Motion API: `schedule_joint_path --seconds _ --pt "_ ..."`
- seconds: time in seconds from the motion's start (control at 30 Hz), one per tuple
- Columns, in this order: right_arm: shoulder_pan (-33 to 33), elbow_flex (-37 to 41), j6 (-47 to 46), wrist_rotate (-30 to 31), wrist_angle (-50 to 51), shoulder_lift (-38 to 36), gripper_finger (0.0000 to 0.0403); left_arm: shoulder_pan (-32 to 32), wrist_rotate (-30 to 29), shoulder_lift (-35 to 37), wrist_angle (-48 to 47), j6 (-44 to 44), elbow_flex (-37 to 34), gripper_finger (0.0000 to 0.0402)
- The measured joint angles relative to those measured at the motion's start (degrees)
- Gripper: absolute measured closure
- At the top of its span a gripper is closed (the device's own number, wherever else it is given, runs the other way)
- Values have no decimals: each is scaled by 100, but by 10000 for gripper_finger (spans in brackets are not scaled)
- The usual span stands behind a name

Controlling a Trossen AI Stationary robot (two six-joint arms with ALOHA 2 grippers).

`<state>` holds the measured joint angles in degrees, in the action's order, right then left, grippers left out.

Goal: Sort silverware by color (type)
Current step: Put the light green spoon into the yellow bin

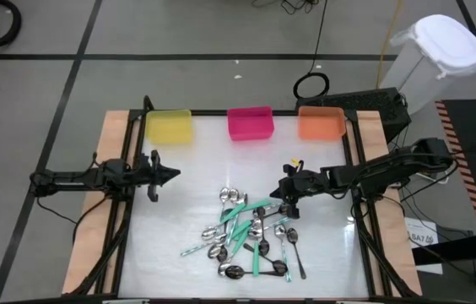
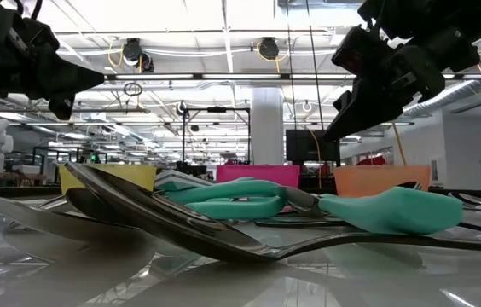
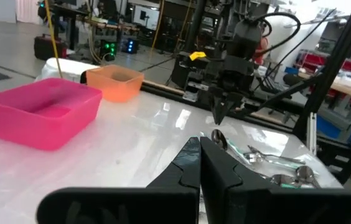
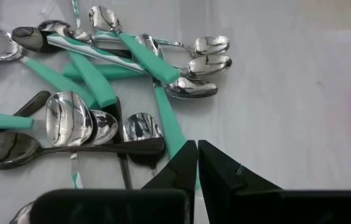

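My right gripper (image 1: 287,200), clenched on nothing, hangs just beside the heap of small teal-handled, silver and dark spoons (image 1: 251,232) mid-table. My left gripper (image 1: 173,175), also clenched, waits well apart. The yellow plastic bin (image 1: 169,127), pink plastic bin (image 1: 250,123) and orange plastic bin (image 1: 321,122) hold no spoons.

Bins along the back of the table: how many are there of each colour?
Yellow bin: 1
Pink bin: 1
Orange bin: 1
Total: 3 bins
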<state>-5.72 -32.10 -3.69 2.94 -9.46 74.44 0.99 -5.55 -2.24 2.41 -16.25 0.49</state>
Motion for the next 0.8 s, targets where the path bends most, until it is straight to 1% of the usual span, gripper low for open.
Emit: schedule_joint_path --seconds 0.1,0.17,0.27,0.37,0.5,0.67,0.8 --pt "1 -2 2 0 -63 67 390 1 -3 0 262 -430 4 401" --pt "1 -2 4 0 -58 72 390 1 37 -21 142 -340 170 401" --pt "3 -2 7 0 -64 72 390 1 306 -157 -120 -19 763 401" --pt "5 -17 1 0 -60 72 390 1 307 -538 -718 -40 1530 401" --pt "5 -124 -4 0 -56 72 389 -2 228 -1459 -1428 66 2747 401" --pt "5 -298 3 -2 157 70 374 -18 223 -3003 -2108 322 4125 401" --pt "5 -319 6 -2 269 68 361 -238 206 -4212 -2503 634 5039 401"
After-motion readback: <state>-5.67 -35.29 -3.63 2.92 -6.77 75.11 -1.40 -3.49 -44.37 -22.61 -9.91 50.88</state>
